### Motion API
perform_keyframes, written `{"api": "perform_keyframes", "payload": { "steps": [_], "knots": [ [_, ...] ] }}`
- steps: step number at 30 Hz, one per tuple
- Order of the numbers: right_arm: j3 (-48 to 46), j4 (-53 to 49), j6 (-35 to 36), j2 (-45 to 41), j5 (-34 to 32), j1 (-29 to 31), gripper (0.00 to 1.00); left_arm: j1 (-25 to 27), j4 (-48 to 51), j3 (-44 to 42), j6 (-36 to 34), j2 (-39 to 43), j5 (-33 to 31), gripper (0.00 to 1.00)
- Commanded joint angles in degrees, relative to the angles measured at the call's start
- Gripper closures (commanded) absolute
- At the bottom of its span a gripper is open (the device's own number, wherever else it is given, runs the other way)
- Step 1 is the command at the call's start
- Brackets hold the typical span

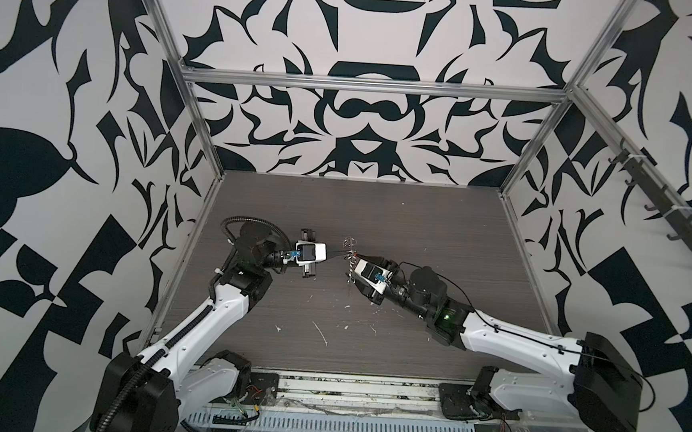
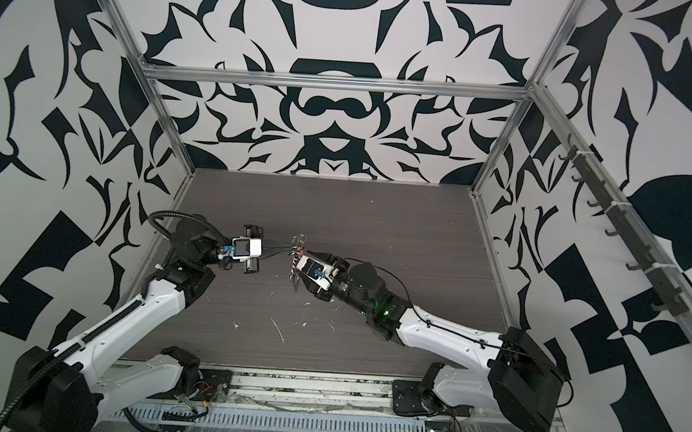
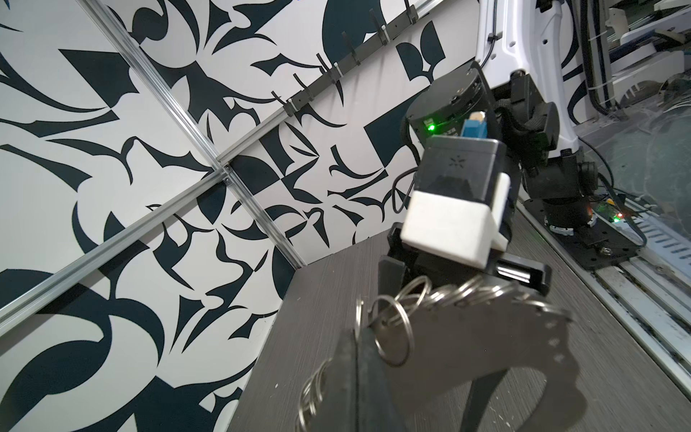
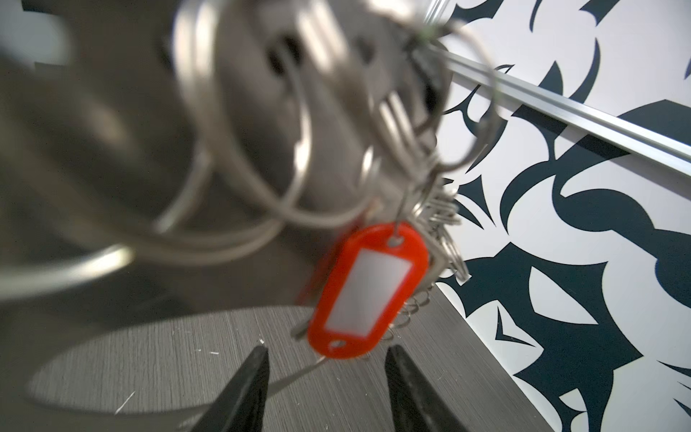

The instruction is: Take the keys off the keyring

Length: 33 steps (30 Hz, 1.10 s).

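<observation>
Two arms reach over the dark woodgrain counter (image 1: 288,304) from its near edge. I see the left gripper (image 3: 357,348) with its fingers pressed together on the keyring (image 3: 452,295), holding the bunch in the air above mid-counter. On the right gripper (image 4: 327,349) the fingers stand apart, just beside a red tag (image 4: 368,288). Behind the tag hang the keys (image 4: 443,213): small, thin and silvery, crowded among many looped steel rings.
</observation>
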<state>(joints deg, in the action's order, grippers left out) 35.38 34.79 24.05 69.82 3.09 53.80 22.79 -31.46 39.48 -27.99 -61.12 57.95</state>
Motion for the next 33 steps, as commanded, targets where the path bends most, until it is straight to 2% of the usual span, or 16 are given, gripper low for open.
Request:
{"api": "perform_keyframes", "payload": {
  "steps": [1,6,12,21,27,33],
  "knots": [
    [0.37,6.73,-1.26,-0.90,-3.16,0.43,0.47,-0.18,-1.58,0.77,0.68,0.85,0.23,1.00],
    [0.35,7.87,-1.27,-1.31,-2.38,0.44,0.48,-0.14,-1.69,0.75,0.75,0.52,0.14,1.00],
    [1.08,3.98,0.84,-2.36,-2.39,0.47,0.52,-0.16,-1.67,0.77,0.74,0.48,0.17,1.00],
    [1.43,-0.33,4.38,-4.03,-3.03,0.44,0.66,-0.19,-1.66,1.00,0.79,-0.08,0.23,1.00],
    [0.81,1.60,5.14,-4.69,-6.45,0.48,0.80,-0.12,-1.58,1.15,0.90,-0.06,0.32,1.00],
    [-0.52,7.67,4.56,-4.88,-8.68,0.34,0.81,-0.19,-1.23,1.36,0.95,-0.09,0.41,1.00]
  ]
}}
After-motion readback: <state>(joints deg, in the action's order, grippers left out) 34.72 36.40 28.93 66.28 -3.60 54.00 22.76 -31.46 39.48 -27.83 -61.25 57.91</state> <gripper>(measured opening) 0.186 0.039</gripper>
